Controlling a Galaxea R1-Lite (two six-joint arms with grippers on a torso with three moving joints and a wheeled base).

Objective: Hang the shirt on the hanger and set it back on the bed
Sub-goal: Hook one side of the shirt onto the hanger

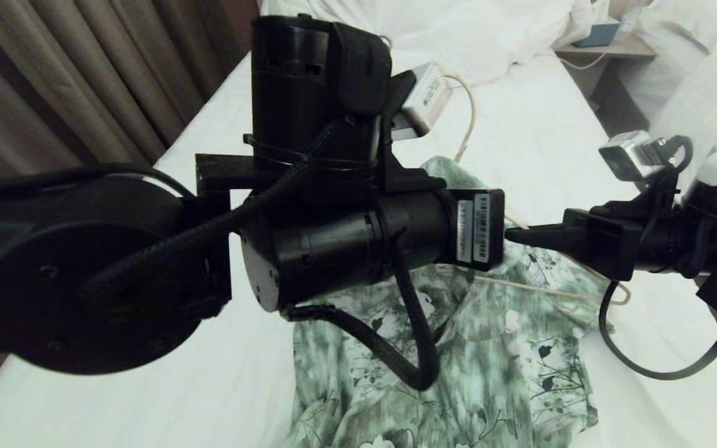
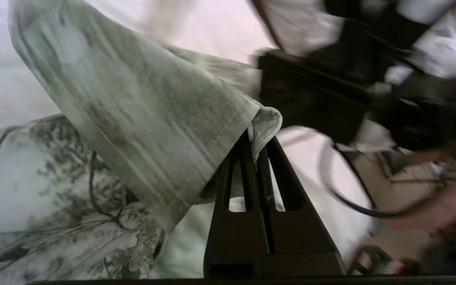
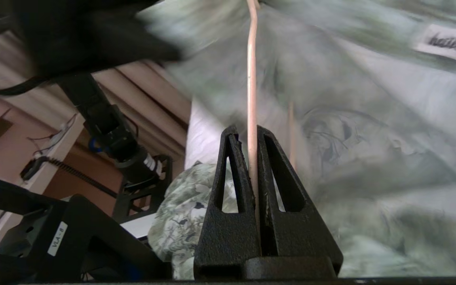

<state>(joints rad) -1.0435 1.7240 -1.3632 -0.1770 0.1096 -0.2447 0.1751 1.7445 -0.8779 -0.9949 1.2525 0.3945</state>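
White sheet covers the bed, where the green-and-white floral shirt lies near the middle-right. "VLA-8" reads on a black mount label. Blocking much of the head view, the left gripper is clamped on the shirt's fabric edge. From the right, the right gripper pinches the thin cream wire hanger.

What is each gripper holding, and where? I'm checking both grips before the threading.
Left gripper: shirt, by a fabric edge. Right gripper: hanger, by its thin wire.
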